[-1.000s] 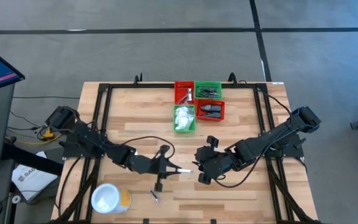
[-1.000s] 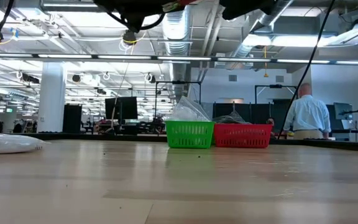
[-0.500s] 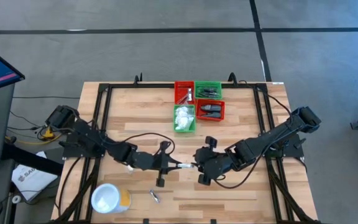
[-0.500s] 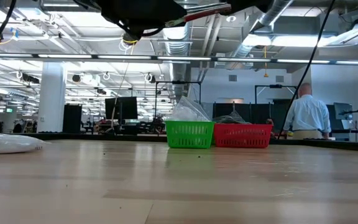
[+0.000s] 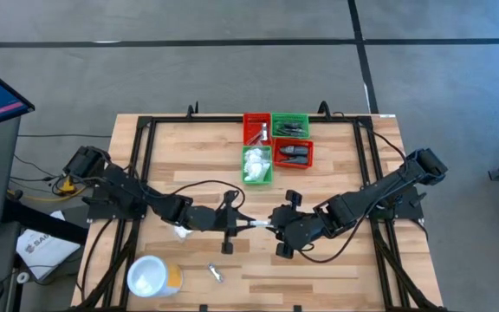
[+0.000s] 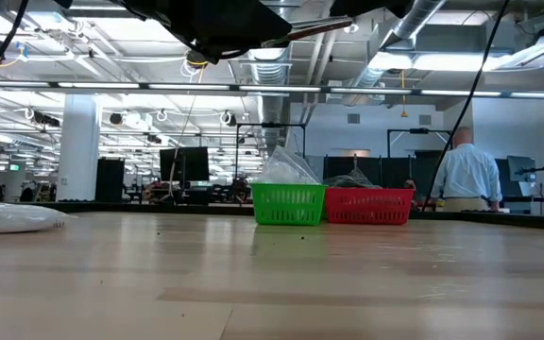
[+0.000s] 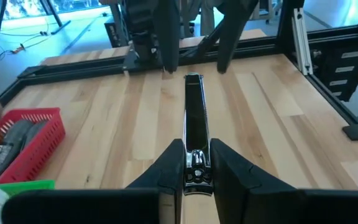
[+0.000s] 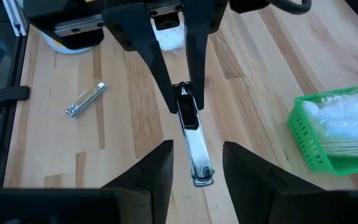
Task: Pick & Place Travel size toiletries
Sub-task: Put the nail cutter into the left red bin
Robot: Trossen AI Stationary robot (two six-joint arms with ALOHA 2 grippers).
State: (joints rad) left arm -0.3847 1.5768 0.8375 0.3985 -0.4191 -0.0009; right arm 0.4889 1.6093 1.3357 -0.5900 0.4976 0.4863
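Closer now: left hand point(image 7: 193, 163), nail clipper point(image 7: 194, 124) lengthwise toward right hand point(image 8: 194, 167).

Nail clipper point(image 8: 190, 134) between left hand point(image 5: 237, 223) and right hand point(image 5: 277, 229).

Bright, even overhead light; soft shadows, slightly blurred wrist views.

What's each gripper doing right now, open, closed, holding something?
Left gripper: shut on the nail clipper, held above the table.
Right gripper: open, fingers on either side of the clipper's free end, not yet closed.
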